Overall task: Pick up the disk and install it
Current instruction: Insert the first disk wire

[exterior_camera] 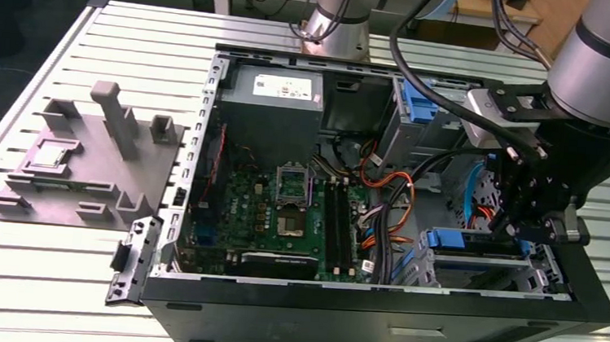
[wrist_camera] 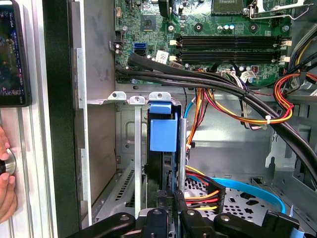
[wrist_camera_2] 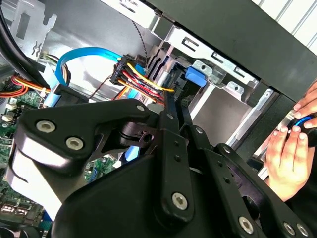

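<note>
Black computer case [exterior_camera: 380,324] lies open on its side on the slatted table [exterior_camera: 13,279], near the front edge in the exterior view. Gripper [exterior_camera: 526,229] reaches down into the case's corner on the exterior view's right, at the drive cage [exterior_camera: 482,271]. Disk [exterior_camera: 463,239] shows as a blue-framed edge sitting in that cage, right beside the fingertips. Grey plastic stand [exterior_camera: 87,162] sits on the table toward the exterior view's left, right beside the case. Motherboard [exterior_camera: 280,210] covers part of the case floor.

Second wrist view: black gripper linkage up close, fingers [wrist_camera_2: 171,106] drawn close together and pointing at the disk's blue tab [wrist_camera_2: 195,79] in the metal cage [wrist_camera_2: 218,59]; red and yellow cables [wrist_camera_2: 141,82] run just beside the fingertips. A person's hand [wrist_camera_2: 290,158] rests outside the case wall.

First wrist view: disk [wrist_camera: 163,131] stands on edge in the cage slot, its blue frame tab facing the camera, directly in line with the gripper [wrist_camera: 171,198]. Jaws look nearly pressed together around the disk's thin edge, pinching it. Cable bundle [wrist_camera: 223,84] crosses above the cage.
</note>
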You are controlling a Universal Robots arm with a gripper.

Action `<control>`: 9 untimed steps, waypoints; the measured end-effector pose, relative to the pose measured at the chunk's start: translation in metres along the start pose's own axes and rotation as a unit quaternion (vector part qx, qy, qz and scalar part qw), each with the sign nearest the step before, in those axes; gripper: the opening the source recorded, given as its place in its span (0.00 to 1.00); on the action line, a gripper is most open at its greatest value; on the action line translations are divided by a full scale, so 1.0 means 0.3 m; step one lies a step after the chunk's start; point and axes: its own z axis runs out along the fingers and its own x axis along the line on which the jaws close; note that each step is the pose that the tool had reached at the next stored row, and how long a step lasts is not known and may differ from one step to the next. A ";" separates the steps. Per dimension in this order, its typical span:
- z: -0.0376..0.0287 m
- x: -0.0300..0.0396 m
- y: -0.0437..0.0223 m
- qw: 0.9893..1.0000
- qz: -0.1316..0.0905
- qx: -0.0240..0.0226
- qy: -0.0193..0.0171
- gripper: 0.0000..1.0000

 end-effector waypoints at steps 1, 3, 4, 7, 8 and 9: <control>0.000 0.000 0.000 1.000 0.000 0.000 0.000 0.16; 0.000 0.000 0.000 1.000 0.000 0.001 0.000 0.16; 0.000 0.000 0.000 1.000 0.000 0.001 0.000 0.16; 0.000 0.000 0.000 1.000 0.001 0.003 0.000 0.16; 0.000 0.000 0.000 1.000 0.001 0.003 0.000 0.16; 0.000 0.000 0.001 1.000 0.001 0.004 0.000 0.16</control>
